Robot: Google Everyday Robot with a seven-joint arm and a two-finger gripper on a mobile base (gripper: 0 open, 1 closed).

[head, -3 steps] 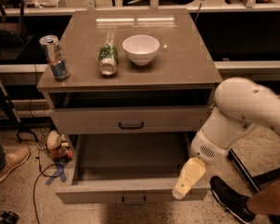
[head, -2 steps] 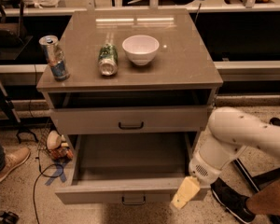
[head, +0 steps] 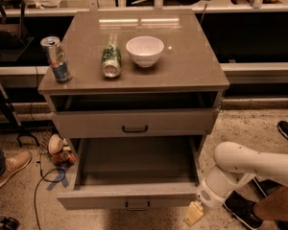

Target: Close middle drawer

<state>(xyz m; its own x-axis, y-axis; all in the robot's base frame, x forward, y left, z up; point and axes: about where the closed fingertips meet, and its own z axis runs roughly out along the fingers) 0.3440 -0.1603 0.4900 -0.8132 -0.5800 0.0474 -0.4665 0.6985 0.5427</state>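
Observation:
The middle drawer is pulled far out of the grey-tan cabinet and its bare interior is empty. Its low front carries a small dark bar handle. My gripper, with cream fingers that are partly open and hold nothing, hangs low near the floor. It is just below the drawer front's right end, and I cannot tell whether it touches. My white arm reaches in from the right.
The taller-fronted drawer above is slightly out. On the cabinet top stand a can, a second, lying can and a white bowl. Shoes are by my arm. A shoe and cables lie at left.
My gripper has dropped lower and shifted slightly right, from beside the drawer front's right corner to below it. The drawer has not visibly moved.

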